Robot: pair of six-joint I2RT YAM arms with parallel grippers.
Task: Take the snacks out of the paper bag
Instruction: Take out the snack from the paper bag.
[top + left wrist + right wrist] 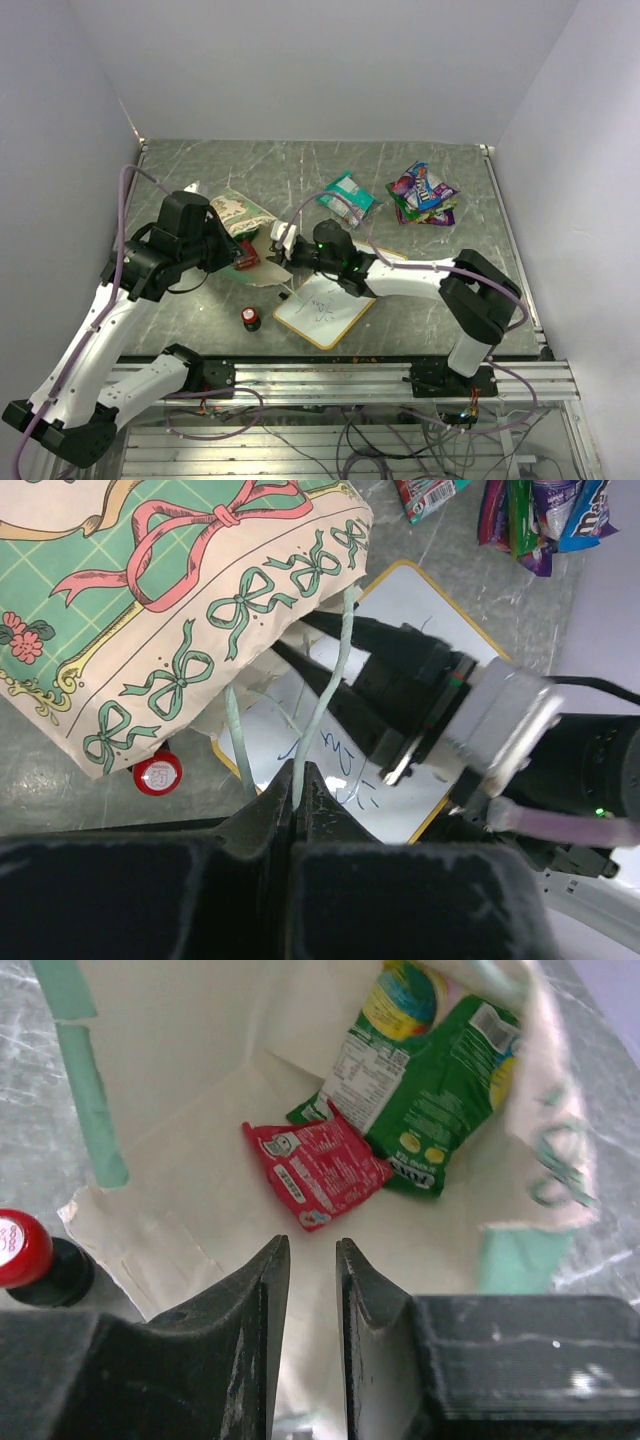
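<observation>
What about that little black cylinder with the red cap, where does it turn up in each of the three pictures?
Top external: the red-capped cylinder stands on the table, left of the whiteboard.
Left wrist: lower left, next to the paper bag's lower edge.
Right wrist: far left edge, just outside the bag's mouth.
Shared landmark: the paper bag, close by it in every view.

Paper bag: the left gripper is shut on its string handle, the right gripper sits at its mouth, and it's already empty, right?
Not empty. The right wrist view shows a red packet and green packets lying inside the paper bag. The rest holds: the left gripper pinches the string handle and the right gripper is at the bag's mouth.
</observation>
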